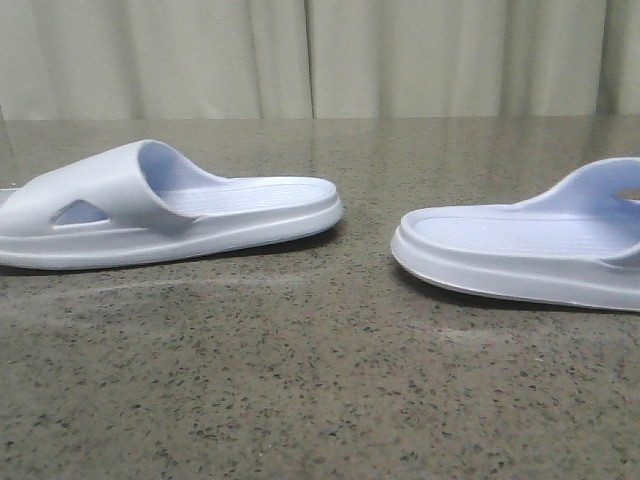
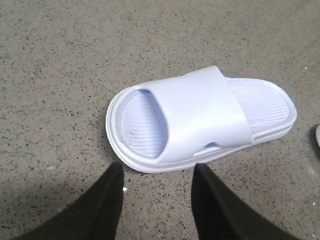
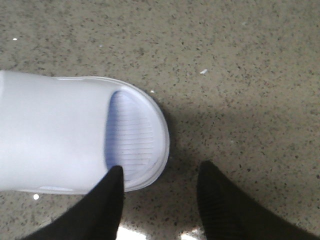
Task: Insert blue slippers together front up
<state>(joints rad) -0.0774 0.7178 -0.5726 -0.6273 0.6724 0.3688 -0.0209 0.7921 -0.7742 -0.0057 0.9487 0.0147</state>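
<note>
While both slippers lie sole-down on the speckled table [image 1: 300,380], nothing has been joined yet, so this looks like the very start. From the front, the left slipper [image 1: 165,210] sits on my left side with its heel end pointing toward the middle, and the right slipper [image 1: 530,250] lies on my right with its heel end facing back at it. They're well apart, a bare strip of table between them.

My left gripper [image 2: 157,192] hangs over its slipper [image 2: 200,120], fingers spread wide and holding nothing, tips just short of the sole's side near the small cutout. I'd say it's not lined up to close across the sole or the strap.

My right gripper [image 3: 157,195] is parted too, empty. One finger [image 3: 107,200] overlaps the toe rim of the slipper [image 3: 80,135] in that view; whether it touches, I can't tell. The other finger is over bare table, so I read this as a pinch on the toe edge.

Writing? None that I can read: no brand or label on strap, ribbed footbed or sole in any view.
</note>
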